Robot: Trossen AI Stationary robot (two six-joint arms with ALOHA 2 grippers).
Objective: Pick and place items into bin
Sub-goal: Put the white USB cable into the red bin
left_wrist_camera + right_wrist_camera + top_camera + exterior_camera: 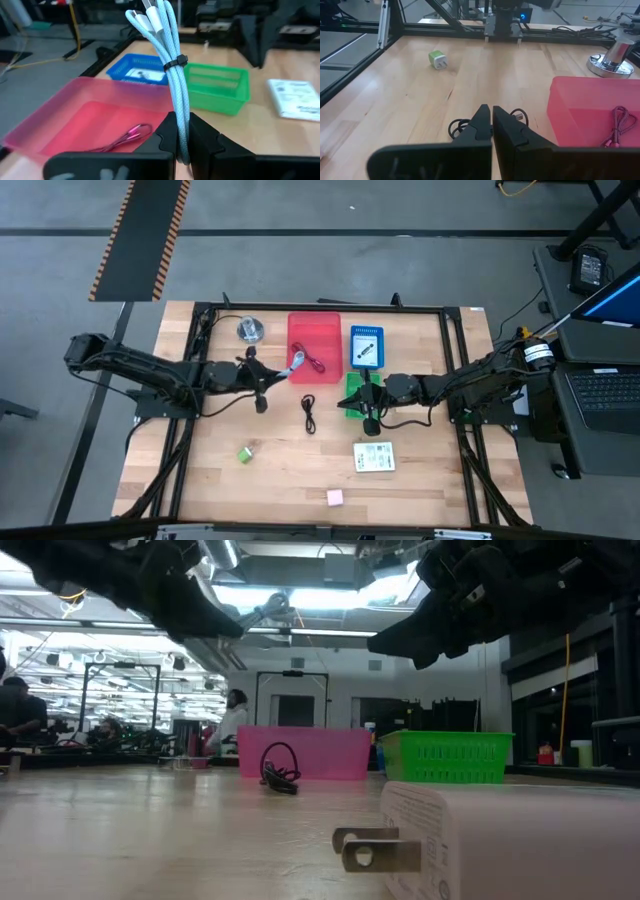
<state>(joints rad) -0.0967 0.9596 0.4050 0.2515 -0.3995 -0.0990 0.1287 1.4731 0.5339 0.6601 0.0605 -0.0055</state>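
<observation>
My left gripper [275,375] is shut on a bundled light blue cable [170,60], raised above the table at the near left edge of the red bin [313,345]. A red cable [125,139] lies in that bin. My right gripper [492,117] is shut and empty above the table, beside the green bin [352,392]. A coiled black cable [309,413] lies on the wood just past its fingertips. A green plug block [245,452], a white packet [374,457] and a pink plug block [334,497] lie on the table nearer the front. My left gripper pinches the lower part of the cable bundle [181,132] between its two fingers. The bundle runs along the fingers and sticks out past their tips, with its black tie [175,63] and white plugs beyond. It is lifted clear of the table and the bin.
A blue bin [366,348] with a printed packet stands behind the green bin. The round silver disc [250,330] stands at the far left of the red bin. A black frame rims the table. People show in the room beyond.
</observation>
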